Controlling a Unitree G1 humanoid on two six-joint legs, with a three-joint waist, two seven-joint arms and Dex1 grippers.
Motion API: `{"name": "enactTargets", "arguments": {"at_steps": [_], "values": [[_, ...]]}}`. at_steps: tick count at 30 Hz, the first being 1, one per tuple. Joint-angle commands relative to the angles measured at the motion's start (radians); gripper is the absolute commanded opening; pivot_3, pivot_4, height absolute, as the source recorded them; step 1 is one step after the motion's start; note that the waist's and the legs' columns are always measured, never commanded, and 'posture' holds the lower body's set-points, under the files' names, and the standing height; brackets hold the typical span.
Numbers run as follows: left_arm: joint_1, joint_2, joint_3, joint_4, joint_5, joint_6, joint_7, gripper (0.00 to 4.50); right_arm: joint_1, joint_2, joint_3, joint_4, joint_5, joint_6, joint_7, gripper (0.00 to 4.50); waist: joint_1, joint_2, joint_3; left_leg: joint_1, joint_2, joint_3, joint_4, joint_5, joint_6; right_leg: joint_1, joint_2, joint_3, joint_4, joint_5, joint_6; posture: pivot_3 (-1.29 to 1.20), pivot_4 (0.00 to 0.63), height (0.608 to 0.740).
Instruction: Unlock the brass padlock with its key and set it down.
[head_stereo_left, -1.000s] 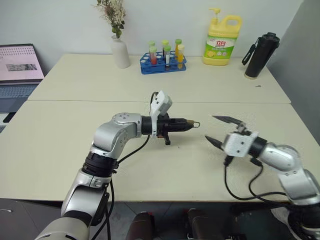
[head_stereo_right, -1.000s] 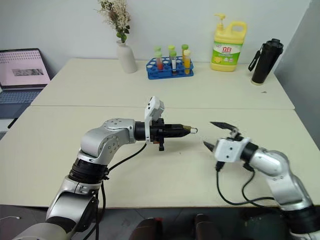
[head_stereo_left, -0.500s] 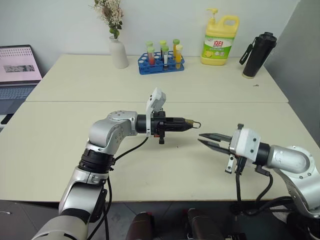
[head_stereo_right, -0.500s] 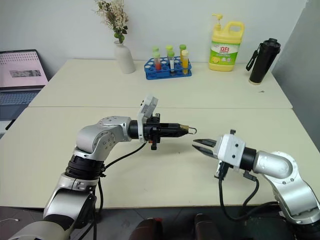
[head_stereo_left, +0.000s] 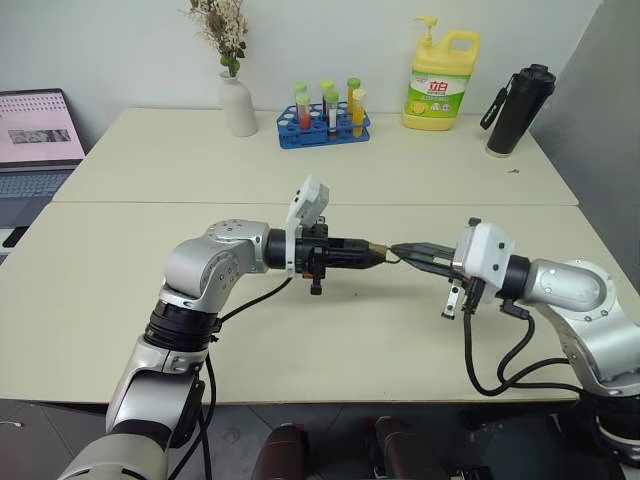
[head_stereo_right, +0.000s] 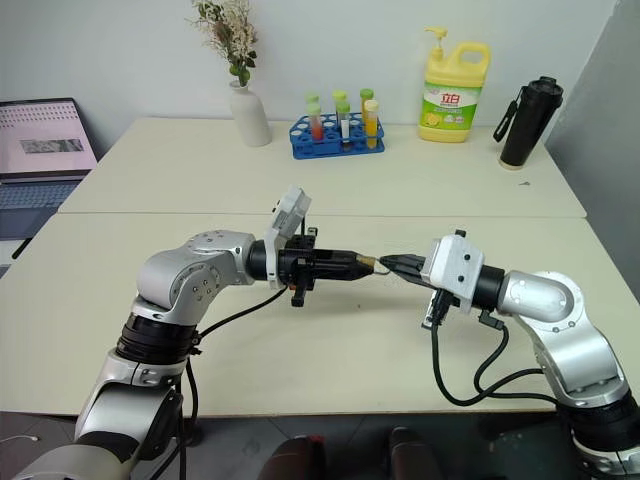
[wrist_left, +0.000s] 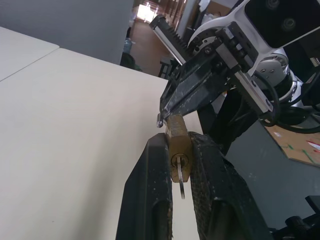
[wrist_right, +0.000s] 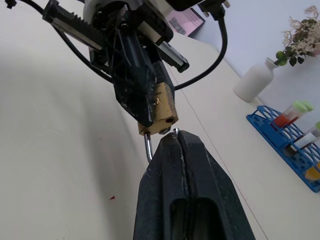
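Padlock (wrist_left: 179, 146) gripped by left pincer (wrist_left: 180, 165), right pincer (wrist_right: 176, 142) clamped on shackle (wrist_right: 148, 148)

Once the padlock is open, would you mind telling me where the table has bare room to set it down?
The near table is bare, also below the brass padlock. The far table's back edge is crowded: vase, tube rack, soap jug, black bottle.

Your two head cameras look forward and down over the table (head_stereo_left: 120, 290) from slightly offset spots, both taking in both arms and the far wall. Each wrist camera sits close, looking along its own fingers. They face each other, and both frame the padlock (wrist_left: 178, 147) where the left gripper (head_stereo_left: 378, 254) and right gripper (head_stereo_left: 398, 250) meet.
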Motion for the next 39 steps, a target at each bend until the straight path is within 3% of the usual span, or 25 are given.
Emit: {"name": "enactTargets", "arguments": {"at_steps": [1, 29, 36, 39], "values": [[-0.005, 0.007, 0.021, -0.048, -0.029, 0.003, -0.005, 0.17, -0.024, 0.001, 0.006, -0.009, -0.014, -0.032, 0.009, 0.0, 0.0, 0.0, 0.0, 0.0, 0.0, 0.0, 0.0, 0.0, 0.0, 0.0, 0.0, 0.0, 0.0, 0.0, 0.0, 0.0, 0.15, 0.74], [0.004, 0.032, 0.015, -0.054, -0.056, 0.004, -0.033, 0.17, -0.016, -0.017, 0.027, 0.043, -0.01, -0.041, 0.131, 0.0, 0.0, 0.0, 0.0, 0.0, 0.0, 0.0, 0.0, 0.0, 0.0, 0.0, 0.0, 0.0, 0.0, 0.0, 0.0, 0.0, 0.15, 0.74], [0.038, 0.032, 0.002, -0.048, -0.033, 0.012, 0.003, 0.17, 0.085, -0.077, -0.002, 0.064, -0.071, -0.081, 0.128, 0.0, 0.0, 0.0, 0.0, 0.0, 0.0, 0.0, 0.0, 0.0, 0.0, 0.0, 0.0, 0.0, 0.0, 0.0, 0.0, 0.0, 0.15, 0.74], [0.081, 0.012, 0.0, -0.032, -0.008, 0.019, 0.076, 0.17, 0.178, -0.094, -0.045, 0.054, -0.091, -0.099, 0.094, 0.56, 0.002, 0.0, 0.0, 0.0, 0.0, 0.0, 0.0, 0.0, 0.0, 0.0, 0.0, 0.0, 0.0, 0.0, 0.0, 0.0, 0.15, 0.74]]}}
